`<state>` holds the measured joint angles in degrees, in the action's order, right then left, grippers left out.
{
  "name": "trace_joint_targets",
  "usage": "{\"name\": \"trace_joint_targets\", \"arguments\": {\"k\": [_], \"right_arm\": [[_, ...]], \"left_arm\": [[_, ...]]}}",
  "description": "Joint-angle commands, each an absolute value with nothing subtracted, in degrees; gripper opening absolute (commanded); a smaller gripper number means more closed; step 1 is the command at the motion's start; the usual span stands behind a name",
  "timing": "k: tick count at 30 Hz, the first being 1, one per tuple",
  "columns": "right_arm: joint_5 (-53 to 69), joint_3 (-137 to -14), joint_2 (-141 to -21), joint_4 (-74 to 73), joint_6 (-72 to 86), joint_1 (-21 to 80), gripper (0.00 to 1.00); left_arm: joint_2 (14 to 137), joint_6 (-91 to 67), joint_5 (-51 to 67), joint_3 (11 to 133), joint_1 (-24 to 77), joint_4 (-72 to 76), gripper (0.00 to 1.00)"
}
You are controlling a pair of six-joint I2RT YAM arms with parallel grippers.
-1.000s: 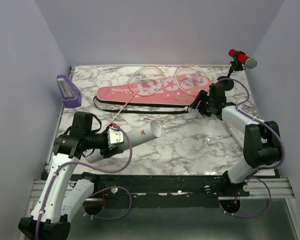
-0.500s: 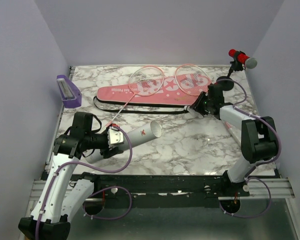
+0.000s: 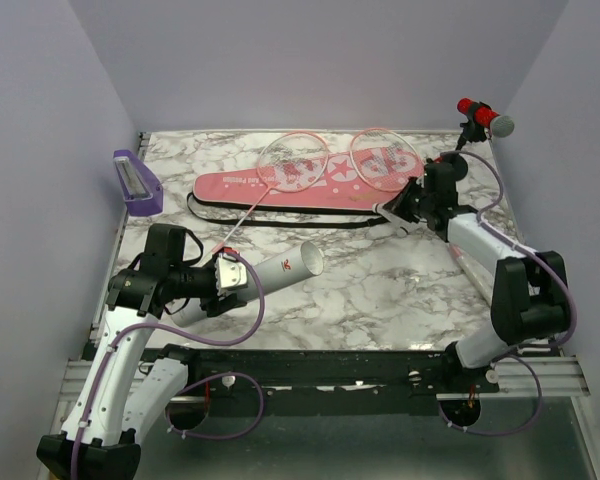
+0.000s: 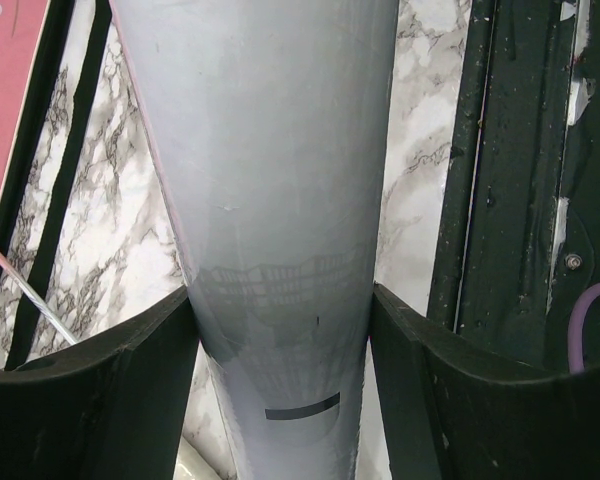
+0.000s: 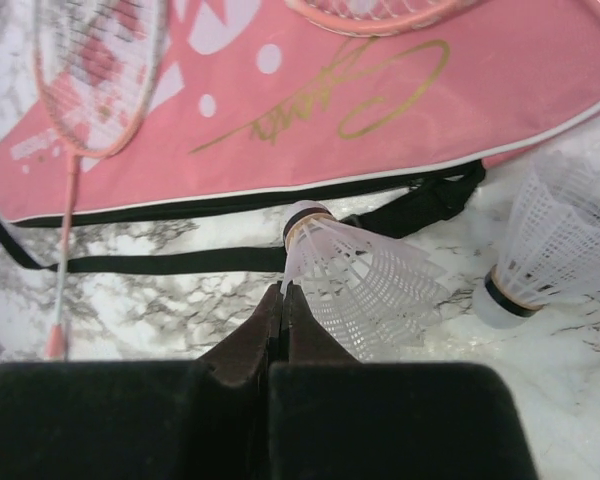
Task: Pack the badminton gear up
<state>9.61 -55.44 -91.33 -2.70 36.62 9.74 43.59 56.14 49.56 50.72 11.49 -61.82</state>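
My left gripper (image 3: 235,275) is shut on the long white tube (image 3: 280,268), which points right with its open end at mid-table; in the left wrist view both fingers press the tube (image 4: 270,200) from either side. My right gripper (image 5: 285,288) is shut, its tips pinching the skirt rim of a white shuttlecock (image 5: 365,275) beside the bag's black strap (image 5: 160,262). A second shuttlecock (image 5: 555,250) lies just to the right. The pink racket bag (image 3: 300,185) lies across the back, with two pink rackets (image 3: 293,160) (image 3: 383,158) resting on it.
A purple box (image 3: 137,182) leans at the table's left edge. A red-and-grey microphone (image 3: 485,117) on a black stand is at the back right corner, close behind my right arm. Lilac walls enclose the marble table (image 3: 380,290) on three sides.
The right gripper has gone from open to shut on the shuttlecock's skirt, and that arm has risen slightly. The left arm and tube have not moved.
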Motion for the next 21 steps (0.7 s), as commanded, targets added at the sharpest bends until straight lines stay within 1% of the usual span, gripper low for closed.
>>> {"name": "trace_joint_targets", "arguments": {"k": [1, 4, 8, 9, 14, 18, 21], "right_arm": [[15.36, -55.20, -83.78, -4.91, 37.53, 10.28, 0.00], [18.98, -56.24, -76.76, -8.78, 36.22, 13.87, 0.00], [20.65, -61.16, -68.66, -16.06, 33.14, 23.27, 0.00], [22.31, -62.48, -66.99, -17.56, 32.87, 24.16, 0.00], [30.65, -65.74, -59.42, -21.44, 33.14, 25.31, 0.00], [39.09, -67.58, -57.83, -22.76, 32.26, 25.31, 0.00], [42.35, -68.38, -57.22, -23.73, 30.94, 25.49, 0.00]], "left_arm": [[42.89, 56.95, 51.68, 50.80, 11.69, -60.82, 0.70], [42.89, 56.95, 51.50, 50.63, 11.69, -60.64, 0.70], [43.24, 57.30, 51.33, 50.27, 11.69, -60.82, 0.70], [43.24, 57.39, 51.42, 50.27, 11.69, -60.73, 0.70], [43.77, 57.31, 51.33, 50.54, 11.69, -60.64, 0.70], [44.12, 57.13, 51.50, 50.89, 11.69, -60.56, 0.70], [44.38, 56.95, 51.42, 51.50, 11.69, -60.56, 0.70]]}}
